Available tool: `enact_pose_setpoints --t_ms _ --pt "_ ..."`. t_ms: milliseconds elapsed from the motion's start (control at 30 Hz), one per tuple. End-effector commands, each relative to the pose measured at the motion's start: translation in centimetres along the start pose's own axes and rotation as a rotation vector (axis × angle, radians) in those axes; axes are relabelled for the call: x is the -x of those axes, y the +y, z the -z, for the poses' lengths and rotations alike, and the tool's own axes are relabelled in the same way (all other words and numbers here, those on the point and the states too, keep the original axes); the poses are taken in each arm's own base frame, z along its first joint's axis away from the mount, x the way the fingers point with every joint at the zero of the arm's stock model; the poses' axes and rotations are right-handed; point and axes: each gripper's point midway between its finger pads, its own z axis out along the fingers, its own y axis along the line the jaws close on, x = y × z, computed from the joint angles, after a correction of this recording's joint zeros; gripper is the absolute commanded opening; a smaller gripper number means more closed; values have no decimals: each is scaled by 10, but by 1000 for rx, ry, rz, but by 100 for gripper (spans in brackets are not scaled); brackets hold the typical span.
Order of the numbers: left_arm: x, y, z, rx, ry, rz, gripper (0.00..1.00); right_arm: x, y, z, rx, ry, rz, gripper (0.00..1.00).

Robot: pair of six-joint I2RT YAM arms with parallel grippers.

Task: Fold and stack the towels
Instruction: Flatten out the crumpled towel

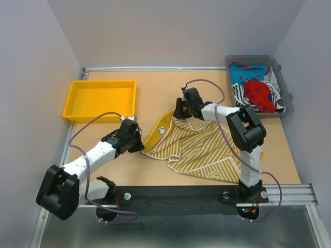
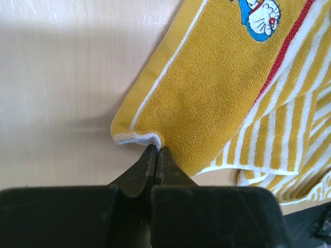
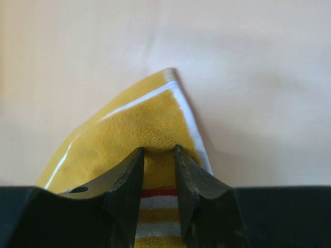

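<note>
Top external | 1 yellow striped towel (image 1: 201,147) | left end effector (image 2: 156,149) pinching it, right end effector (image 3: 158,151) over it

Bare surface (image 1: 155,93) lies open between the yellow tray (image 1: 101,81) and the striped towel (image 1: 201,150). The grey bin (image 1: 253,58) fills the far right corner. The right arm (image 1: 247,128) arches over the towel's right side; the left arm (image 1: 98,152) crosses the near left.
</note>
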Motion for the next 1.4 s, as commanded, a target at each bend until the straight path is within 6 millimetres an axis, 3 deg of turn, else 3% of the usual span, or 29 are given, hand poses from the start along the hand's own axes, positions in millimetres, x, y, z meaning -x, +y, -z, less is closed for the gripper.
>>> enact_pose_setpoints --t_ms 0,100,133,167,200,233,267,333,433,533,600,733,967,1367 --pt "31 -4 1 29 -49 -48 0 34 -107 19 -418 -113 10 37" --pt "55 -1 -8 86 -60 -102 0 57 -131 39 -482 -161 -21 37" --pt "74 -7 -13 103 -69 -146 0 61 -136 44 -498 -166 -11 37" --pt "87 -16 -8 86 -96 -170 0 64 -135 47 -498 -173 0 37" --pt "90 -12 -19 126 -65 -193 0 69 -133 53 -496 -185 11 37" --pt "114 -28 -17 115 -101 -220 0 73 -131 57 -490 -186 38 37" --pt "115 -25 -30 143 -63 -267 0 76 -127 60 -471 -190 52 38" --pt "140 -38 -33 146 -86 -307 0 87 -122 70 -466 -216 78 39" --pt "147 -35 -44 183 -57 -356 0 99 -103 71 -374 -211 158 43" --pt "139 -26 -44 208 -52 -353 0 105 -82 65 -259 -195 225 46" --pt "135 -23 -40 207 -60 -334 0 99 -68 55 -169 -160 255 51" --pt "123 -16 -42 203 -55 -313 0 99 -57 35 -119 -137 319 59" --pt "124 -19 -41 190 -66 -309 0 89 -51 5 -101 -90 370 59" --pt "121 -20 -40 172 -77 -282 0 38 -76 -25 -188 59 426 63"
